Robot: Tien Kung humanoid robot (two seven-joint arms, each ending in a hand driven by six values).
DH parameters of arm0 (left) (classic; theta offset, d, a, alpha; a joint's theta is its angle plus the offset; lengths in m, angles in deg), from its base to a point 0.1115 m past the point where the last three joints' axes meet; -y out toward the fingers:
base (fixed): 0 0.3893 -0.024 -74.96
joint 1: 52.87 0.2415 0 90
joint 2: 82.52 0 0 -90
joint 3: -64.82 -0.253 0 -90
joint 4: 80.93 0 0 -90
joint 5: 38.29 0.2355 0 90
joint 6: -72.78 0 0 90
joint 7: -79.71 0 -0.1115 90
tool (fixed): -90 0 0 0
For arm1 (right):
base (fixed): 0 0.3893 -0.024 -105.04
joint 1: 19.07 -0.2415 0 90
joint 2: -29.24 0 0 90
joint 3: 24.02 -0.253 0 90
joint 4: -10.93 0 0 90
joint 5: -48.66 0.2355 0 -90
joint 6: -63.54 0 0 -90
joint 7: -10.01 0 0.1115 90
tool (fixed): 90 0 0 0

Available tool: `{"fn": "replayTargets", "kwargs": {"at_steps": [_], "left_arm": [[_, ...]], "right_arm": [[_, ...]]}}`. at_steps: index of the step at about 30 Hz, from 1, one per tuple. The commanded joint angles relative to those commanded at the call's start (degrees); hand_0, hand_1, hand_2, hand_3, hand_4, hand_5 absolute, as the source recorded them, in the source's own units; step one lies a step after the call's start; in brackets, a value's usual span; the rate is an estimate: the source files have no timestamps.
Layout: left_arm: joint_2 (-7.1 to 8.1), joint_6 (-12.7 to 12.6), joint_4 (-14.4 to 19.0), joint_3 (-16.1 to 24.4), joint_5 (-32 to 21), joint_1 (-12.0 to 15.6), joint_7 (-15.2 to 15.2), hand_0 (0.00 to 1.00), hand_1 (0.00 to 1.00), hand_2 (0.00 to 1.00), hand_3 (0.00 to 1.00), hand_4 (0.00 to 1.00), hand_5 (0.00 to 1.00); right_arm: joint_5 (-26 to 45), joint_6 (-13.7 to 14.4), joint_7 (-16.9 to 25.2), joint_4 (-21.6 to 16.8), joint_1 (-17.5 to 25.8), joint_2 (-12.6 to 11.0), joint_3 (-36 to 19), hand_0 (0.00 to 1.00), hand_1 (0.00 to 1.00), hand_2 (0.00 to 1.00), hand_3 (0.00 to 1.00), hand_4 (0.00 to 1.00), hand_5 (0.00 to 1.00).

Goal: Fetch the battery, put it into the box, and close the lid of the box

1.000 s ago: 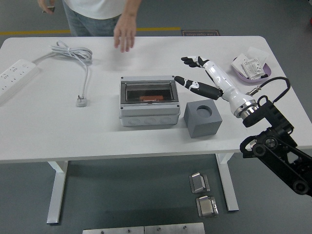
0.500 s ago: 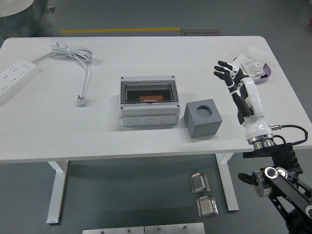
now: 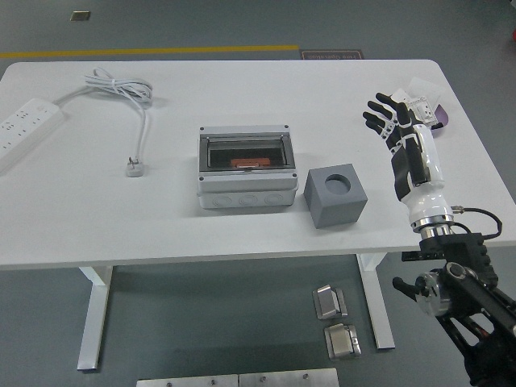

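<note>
Battery (image 3: 248, 163) orange, inside grey box (image 3: 246, 179) at middle of tabletop (image 3: 97, 218), under shut clear lid (image 3: 244, 153). Power strip (image 3: 26, 122) with white cable (image 3: 121, 89) far left. Grey cube (image 3: 335, 194) just right of box. Right hand (image 3: 393, 122) raised over right side, fingers (image 3: 375, 119) spread, holding nothing.

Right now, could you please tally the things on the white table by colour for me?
Grey: 2, the box with its lid closed and the cube.
White: 1, the power strip with its cord and plug, not counting the white pieces in the tray.
Purple: 1, the tray, mostly hidden behind the open right robot hand.
Total: 4, not counting what is inside the box and the tray
</note>
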Motion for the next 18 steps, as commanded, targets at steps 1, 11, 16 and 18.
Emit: {"fn": "replayTargets", "kwargs": {"at_steps": [1, 11, 16, 18], "left_arm": [[0.12, 0.0, 0.0, 0.0, 0.0, -0.2, 0.0, 0.685, 0.704, 0.598, 0.611, 0.408, 0.002], [0.34, -0.1, 0.0, 0.2, 0.5, -1.1, -0.2, 0.685, 0.704, 0.601, 0.614, 0.425, 0.002], [0.44, -0.8, -0.2, -1.3, -2.1, -1.3, 1.5, 0.685, 0.704, 0.601, 0.615, 0.43, 0.002], [0.52, -1.3, -0.3, -2.2, -3.9, -1.2, 2.7, 0.685, 0.704, 0.601, 0.615, 0.43, 0.002]], "right_arm": [[1.0, -0.2, 0.0, 0.2, -0.1, 0.0, 0.2, 0.819, 0.74, 0.753, 0.763, 0.998, 0.841], [8.0, -1.9, 0.2, 0.7, -0.4, 0.5, 2.0, 0.814, 0.732, 0.752, 0.771, 0.998, 0.832], [10.9, -2.2, 0.3, 0.7, -0.4, 0.0, 3.0, 0.814, 0.728, 0.752, 0.773, 0.988, 0.827], [12.1, -2.5, 0.2, 0.7, -0.6, -0.2, 3.6, 0.814, 0.728, 0.752, 0.773, 0.988, 0.827]]}}
